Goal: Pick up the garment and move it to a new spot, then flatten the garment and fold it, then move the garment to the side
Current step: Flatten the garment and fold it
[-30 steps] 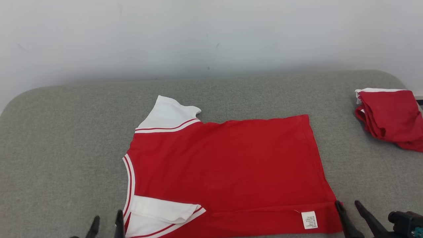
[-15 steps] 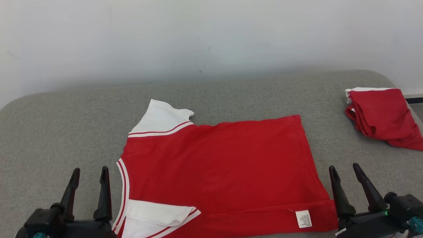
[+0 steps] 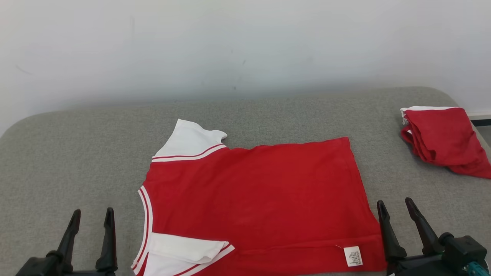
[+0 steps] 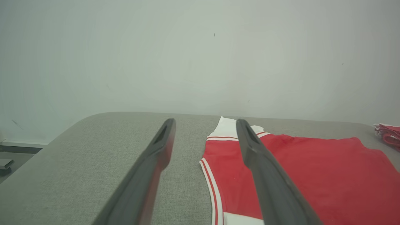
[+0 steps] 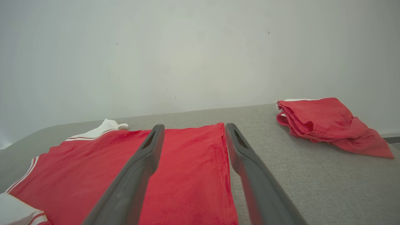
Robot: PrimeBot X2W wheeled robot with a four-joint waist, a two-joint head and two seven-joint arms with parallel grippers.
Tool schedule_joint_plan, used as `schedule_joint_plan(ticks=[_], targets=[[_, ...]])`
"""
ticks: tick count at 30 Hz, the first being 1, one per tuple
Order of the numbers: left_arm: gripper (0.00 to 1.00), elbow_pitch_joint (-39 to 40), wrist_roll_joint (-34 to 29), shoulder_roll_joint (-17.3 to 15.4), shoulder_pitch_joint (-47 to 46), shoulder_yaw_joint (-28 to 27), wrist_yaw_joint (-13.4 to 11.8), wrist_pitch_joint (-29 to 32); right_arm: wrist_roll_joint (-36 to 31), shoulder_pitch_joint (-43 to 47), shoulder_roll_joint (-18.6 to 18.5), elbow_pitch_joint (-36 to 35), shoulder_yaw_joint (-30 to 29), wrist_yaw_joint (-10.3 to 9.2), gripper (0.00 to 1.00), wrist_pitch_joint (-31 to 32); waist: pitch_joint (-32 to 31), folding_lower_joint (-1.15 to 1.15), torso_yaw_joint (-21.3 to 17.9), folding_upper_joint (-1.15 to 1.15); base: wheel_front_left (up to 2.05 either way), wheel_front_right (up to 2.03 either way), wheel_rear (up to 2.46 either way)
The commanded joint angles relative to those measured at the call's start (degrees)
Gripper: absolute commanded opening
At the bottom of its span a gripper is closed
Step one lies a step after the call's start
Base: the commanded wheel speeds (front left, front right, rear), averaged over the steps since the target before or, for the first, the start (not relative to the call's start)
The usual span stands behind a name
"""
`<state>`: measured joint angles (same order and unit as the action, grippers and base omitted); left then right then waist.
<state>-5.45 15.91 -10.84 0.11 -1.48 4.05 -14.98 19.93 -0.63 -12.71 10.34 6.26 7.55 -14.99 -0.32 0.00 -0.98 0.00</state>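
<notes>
Looking from the head, we see the left pincer [image 3: 93, 211] and right pincer [image 3: 394, 201], wide open and empty, drawn back from the near edge of the garment [image 3: 261, 191], where they were a second ago. The near fold seems finished, and the garment lies mid-table [image 3: 76, 153]. From the left wrist, the collar [image 4: 212, 178] shows between the fingers, untouched. From the right wrist, the hem [image 5: 226, 156] does likewise.

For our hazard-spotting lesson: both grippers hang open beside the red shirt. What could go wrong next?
1. The far white sleeve juts beyond the edge of the red shirt, so a fold might leave it crooked.
2. The red pile lies to the right; moving the shirt that way might knock it.
</notes>
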Motion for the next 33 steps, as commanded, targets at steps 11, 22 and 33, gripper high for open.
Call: schedule_joint_plan(ticks=[11, 22, 33], targets=[[1.0, -0.46, -1.53, 1.76, 2.57, -2.65, 1.42, -0.24, -1.08, 3.17, 1.18, -0.23, -1.65, -0.16, 1.0, -0.22, -0.39, 0.0, 0.64, 0.0, 0.0, 0.0, 0.0], [1.0, -3.46, -3.34, 0.57, -0.08, -1.75, 2.46, -0.19, 0.31, 1.35, -0.26, 0.57, -1.42, -0.16, 1.0, -0.21, 0.78, 0.0, -0.28, 0.0, 0.0, 0.0, 0.0], [1.0, -9.29, 0.48, -8.77, -22.06, 4.51, 3.32, 7.26, 7.06, -12.74, -6.37, 5.9, 0.77, -0.16, 1.0, 7.8, 9.83, 0.0, -2.55, 0.0, 0.0, 0.0, 0.0]])
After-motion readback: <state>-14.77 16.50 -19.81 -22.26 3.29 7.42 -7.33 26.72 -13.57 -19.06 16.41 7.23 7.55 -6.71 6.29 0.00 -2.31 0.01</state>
